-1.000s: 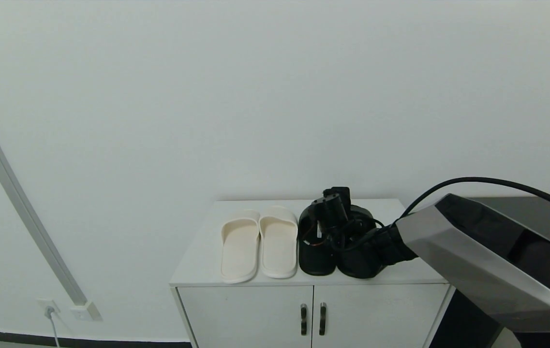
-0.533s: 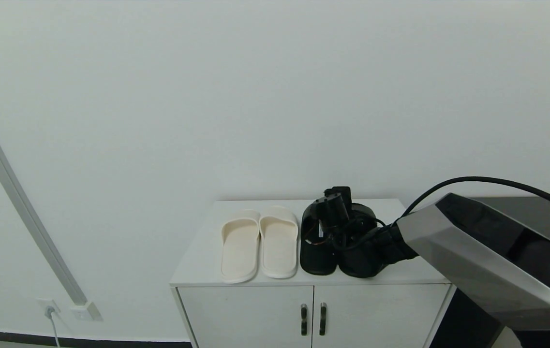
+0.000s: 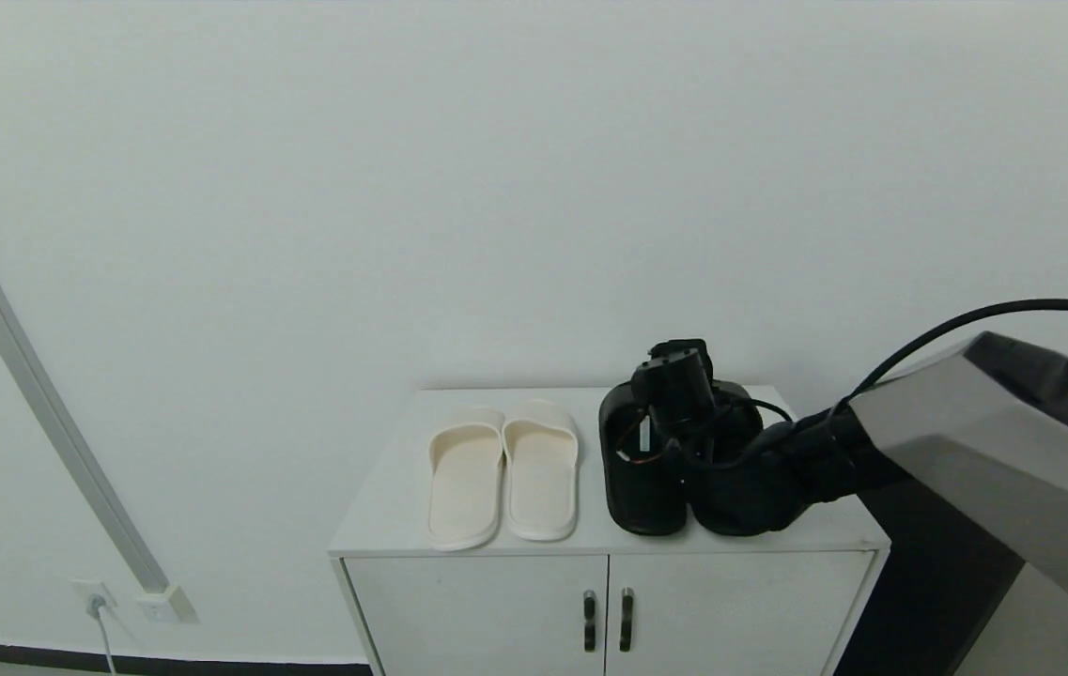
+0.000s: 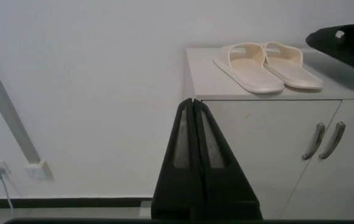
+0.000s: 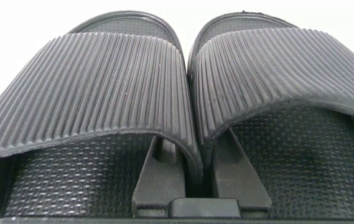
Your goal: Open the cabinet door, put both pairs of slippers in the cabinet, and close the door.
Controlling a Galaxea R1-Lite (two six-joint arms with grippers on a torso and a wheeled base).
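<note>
A pair of black slippers [image 3: 643, 488] is at the right of the white cabinet's top [image 3: 383, 507], its toe end tilted upward. My right gripper [image 3: 676, 434] is shut on the black slippers [image 5: 102, 81], its fingers [image 5: 158, 177] inside the straps pinching the two inner sides together. The white slippers [image 3: 503, 472] lie flat side by side to the left of the black pair. Both cabinet doors are shut, with the handles [image 3: 590, 620] at the middle. My left gripper [image 4: 193, 109] is shut and empty, held low to the left of the cabinet, where the white slippers [image 4: 267, 62] show on top.
A white wall stands right behind the cabinet. A slanted grey conduit [image 3: 36, 385] runs down the wall to a box, with a socket and cable [image 3: 94, 601] at the lower left. My right arm's large shell [image 3: 994, 451] covers the space right of the cabinet.
My right gripper has risen and shifted right with the black slippers, tipping their toe end up and widening the gap to the white pair. The white slippers stayed put.
</note>
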